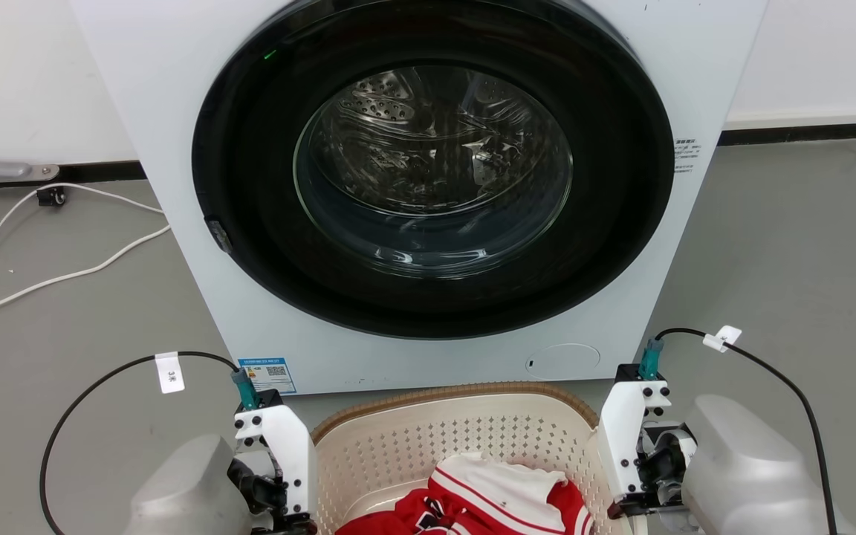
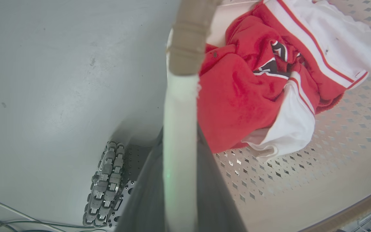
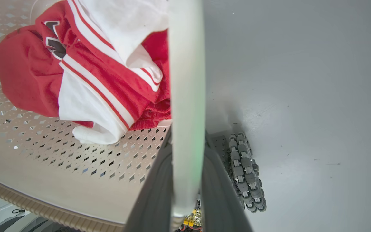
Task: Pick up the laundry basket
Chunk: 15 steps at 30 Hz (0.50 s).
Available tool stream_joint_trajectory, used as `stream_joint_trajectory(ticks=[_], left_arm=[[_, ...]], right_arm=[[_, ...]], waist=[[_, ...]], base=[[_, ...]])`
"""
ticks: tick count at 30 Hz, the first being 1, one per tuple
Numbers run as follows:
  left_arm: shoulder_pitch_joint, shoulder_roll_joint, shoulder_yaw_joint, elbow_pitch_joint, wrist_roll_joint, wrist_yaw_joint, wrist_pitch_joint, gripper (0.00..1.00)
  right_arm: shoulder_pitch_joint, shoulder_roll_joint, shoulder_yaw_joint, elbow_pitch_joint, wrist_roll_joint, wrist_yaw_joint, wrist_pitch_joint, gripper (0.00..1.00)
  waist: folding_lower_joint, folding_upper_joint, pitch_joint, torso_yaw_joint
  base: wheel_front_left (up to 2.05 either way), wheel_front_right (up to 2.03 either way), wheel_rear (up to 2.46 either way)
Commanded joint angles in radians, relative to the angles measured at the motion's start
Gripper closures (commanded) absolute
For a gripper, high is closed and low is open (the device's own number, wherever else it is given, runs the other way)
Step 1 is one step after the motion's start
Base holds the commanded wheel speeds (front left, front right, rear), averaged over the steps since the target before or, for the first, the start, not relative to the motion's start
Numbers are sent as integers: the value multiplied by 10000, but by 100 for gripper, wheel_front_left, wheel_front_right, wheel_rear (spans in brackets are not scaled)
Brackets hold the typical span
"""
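**Laundry basket** (image 1: 398, 438): cream-white perforated plastic with a brown woven-look rim. It sits at bottom centre of the head view, just below the washing machine's front, and the lower frame edge cuts it off.

**Contents:** one crumpled red-and-white garment (image 1: 502, 494) with striped trim. Its dark lettering is folded over and unreadable.

**Left gripper** (image 2: 179, 138): lower centre of the left wrist view. Its two dark fingers (image 2: 140, 199) clamp the basket's white side handle (image 2: 179, 106), one on each side and both touching it.

**Right gripper** (image 3: 187, 138): lower centre of the right wrist view. Its fingers (image 3: 224, 199) are closed the same way on the opposite handle (image 3: 185, 80).

**Washing machine** (image 1: 146, 96): white front-loader filling the upper head view.
- The round dark-ringed glass door (image 1: 432, 171) is closed, with a steel drum behind it.
- A green indicator light (image 1: 270, 54) shows at the ring's upper left.
- A blue sticker (image 1: 267, 375) with a QR code is at the lower left of the front panel; its print is too small to read.
- A small printed label (image 1: 686, 154) right of the door is illegible.

**Cable tags:**
- A white tag (image 1: 169, 371) on the left black cable reads "3米".
- A white tag (image 1: 722, 338) on the right cable has no legible writing.

**White cords** (image 1: 64, 275): lying on the grey floor at the left of the frame.

**Roller wheel** (image 2: 105, 183): near the basket.
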Motion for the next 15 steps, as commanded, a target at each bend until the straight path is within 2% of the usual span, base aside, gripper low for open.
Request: stream_joint_trajectory(ticks=[1, 15], left_arm=[[36, -59, -33, -12, -60, -29, -14, 100], [-2, -44, -64, 29, -172, -29, -172, 100]], right_arm=[[57, 42, 2, -48, 60, 0, -31, 100], [96, 45, -12, -48, 67, 0, -56, 100]], waist=[[-1, 0, 4, 4], [-1, 0, 11, -32]], base=[[0, 0, 0], [0, 0, 0]])
